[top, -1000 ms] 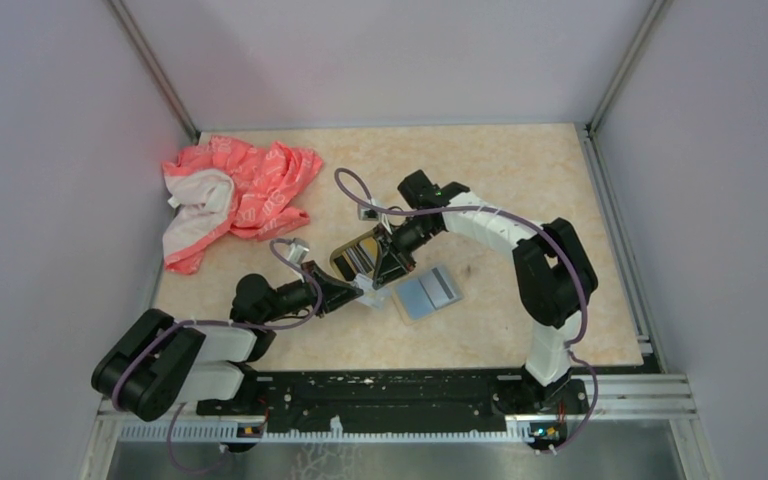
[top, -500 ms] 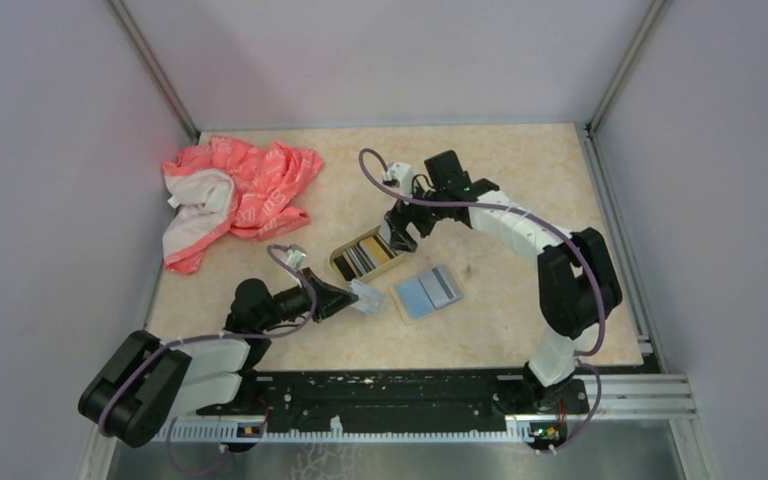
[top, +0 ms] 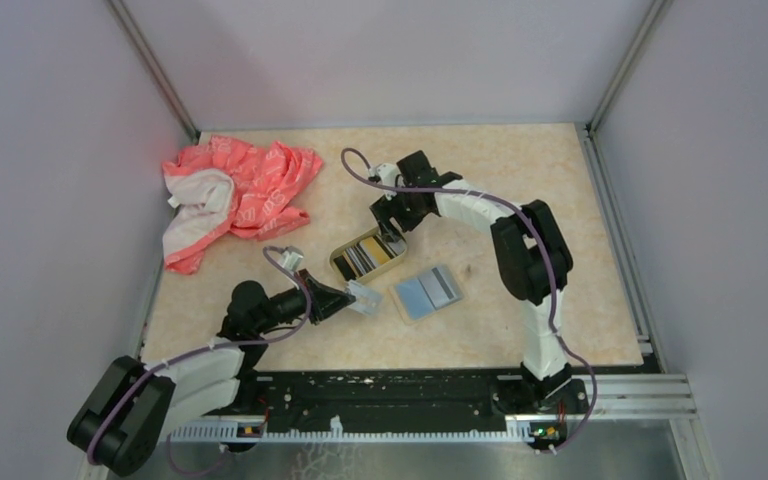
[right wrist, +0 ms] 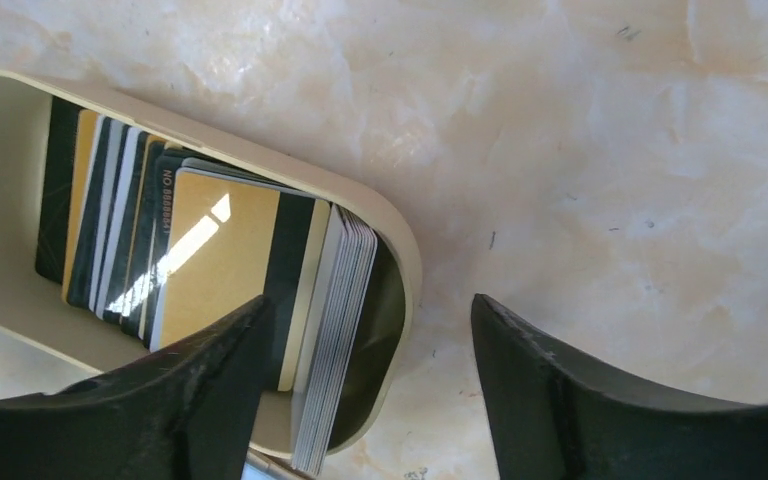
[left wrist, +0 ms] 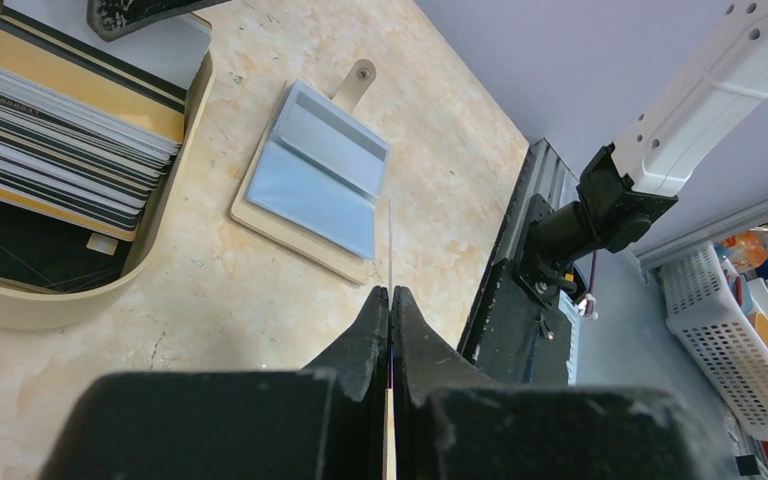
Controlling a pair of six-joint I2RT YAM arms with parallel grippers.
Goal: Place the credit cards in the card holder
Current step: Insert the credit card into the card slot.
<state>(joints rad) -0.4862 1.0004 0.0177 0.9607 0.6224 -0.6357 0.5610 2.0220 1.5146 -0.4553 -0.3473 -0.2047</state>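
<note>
Nearest, a thin pale plastic card (top: 365,296) is clamped in the left gripper (top: 348,297). Blue and grey cards (top: 428,291) lie beside on the beige desk (top: 520,180). Beyond, the card-filled gold-rimmed tin card holder (left wrist: 50,308) is overhung by the wide-open right gripper (right wrist: 370,310).

One card holder (top: 367,254), one pink cloth (top: 235,195), two pale cards (top: 427,293) side by side, one edge-on card (left wrist: 390,245), one packed stack (right wrist: 210,270).
</note>
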